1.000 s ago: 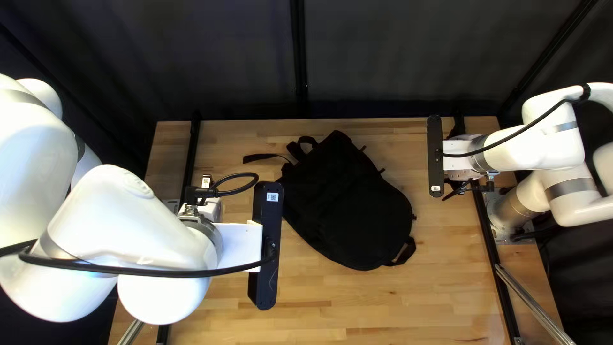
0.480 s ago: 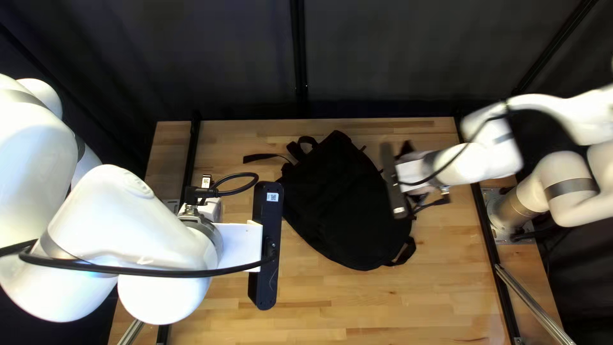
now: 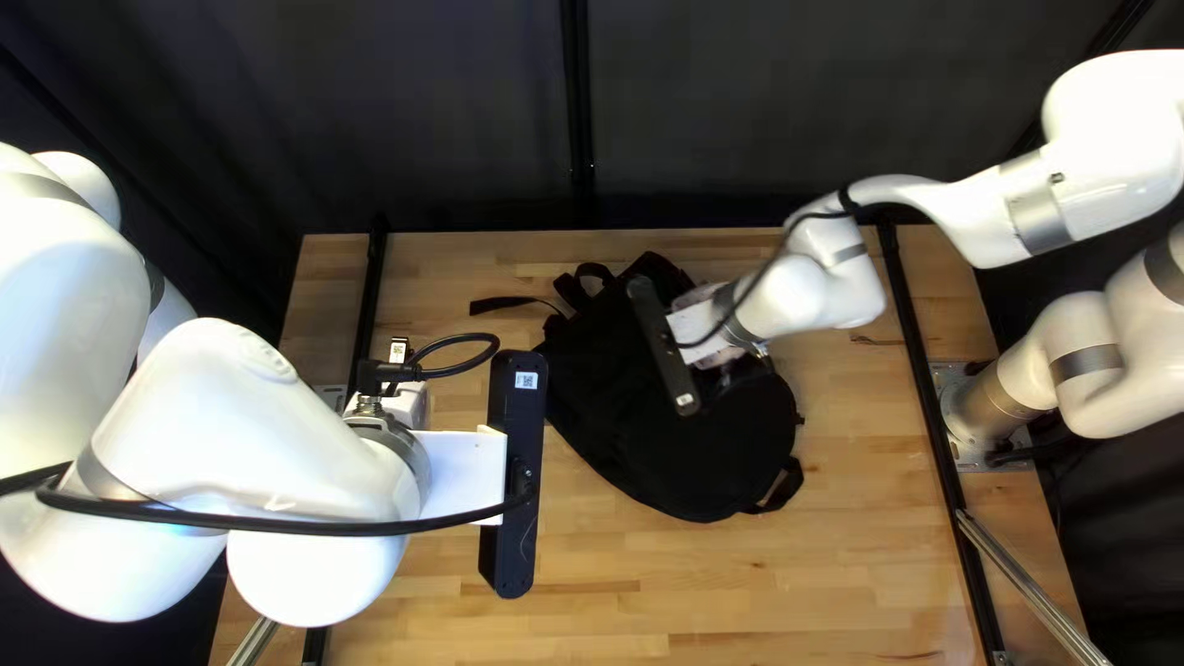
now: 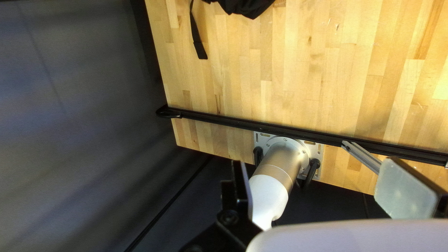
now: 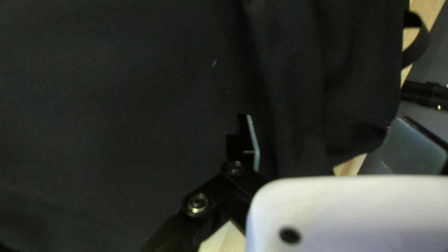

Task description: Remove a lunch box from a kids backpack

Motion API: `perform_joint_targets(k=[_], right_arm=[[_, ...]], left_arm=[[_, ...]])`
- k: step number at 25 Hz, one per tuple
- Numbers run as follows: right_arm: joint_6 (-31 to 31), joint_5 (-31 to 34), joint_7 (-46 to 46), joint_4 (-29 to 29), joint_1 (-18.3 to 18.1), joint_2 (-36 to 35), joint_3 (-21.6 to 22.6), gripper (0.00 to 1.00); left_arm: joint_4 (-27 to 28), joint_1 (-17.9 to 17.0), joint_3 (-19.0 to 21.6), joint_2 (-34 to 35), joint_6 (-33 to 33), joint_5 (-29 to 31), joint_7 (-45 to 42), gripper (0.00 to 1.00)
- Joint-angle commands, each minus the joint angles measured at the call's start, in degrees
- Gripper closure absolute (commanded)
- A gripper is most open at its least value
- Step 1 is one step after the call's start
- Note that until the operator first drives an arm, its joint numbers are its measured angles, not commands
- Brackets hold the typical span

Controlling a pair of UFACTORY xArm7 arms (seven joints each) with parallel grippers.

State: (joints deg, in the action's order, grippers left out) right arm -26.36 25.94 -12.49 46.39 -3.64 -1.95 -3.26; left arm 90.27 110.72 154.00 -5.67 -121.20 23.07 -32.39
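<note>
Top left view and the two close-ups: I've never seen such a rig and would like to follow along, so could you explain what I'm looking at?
The machine is two white robot arms, the left arm and the right arm, each with a two-fingered gripper. The top left view looks down at a slant from above the table's near edge. Each wrist view comes from a camera on one arm, looking along its gripper. On the table lies a black backpack. The right gripper is over it, open; the left gripper is open too. Neither holds anything, and no lunch box shows.
</note>
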Motion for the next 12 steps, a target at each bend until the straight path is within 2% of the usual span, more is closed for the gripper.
perform_joint_targets(k=[1,2,3,4,5,12], right_arm=[[-1.32,-5.90,-4.65,1.18,-0.71,-0.92,0.07,0.85],[-1.61,-6.71,-5.22,1.39,-0.78,-1.03,0.09,0.63],[-1.97,-8.31,-6.50,1.54,-1.03,-1.25,0.06,0.56],[-2.19,-9.08,-7.12,1.72,-1.16,-1.43,0.04,0.71],[-2.82,-10.12,-7.87,2.26,-1.31,-1.85,0.05,1.00],[-6.90,-12.20,-8.11,4.68,-1.48,-2.85,0.05,1.00]], left_arm=[[0.00,0.00,0.00,0.00,0.00,0.00,0.00,0.00],[0.00,0.00,0.00,0.00,0.00,0.00,0.00,0.00],[0.00,0.00,0.00,0.00,0.00,0.00,0.00,0.00],[0.00,0.00,0.00,0.00,0.00,0.00,0.00,0.00],[0.00,0.00,0.00,0.00,0.00,0.00,0.00,0.00],[0.00,0.00,0.00,0.00,0.00,0.00,0.00,0.00]])
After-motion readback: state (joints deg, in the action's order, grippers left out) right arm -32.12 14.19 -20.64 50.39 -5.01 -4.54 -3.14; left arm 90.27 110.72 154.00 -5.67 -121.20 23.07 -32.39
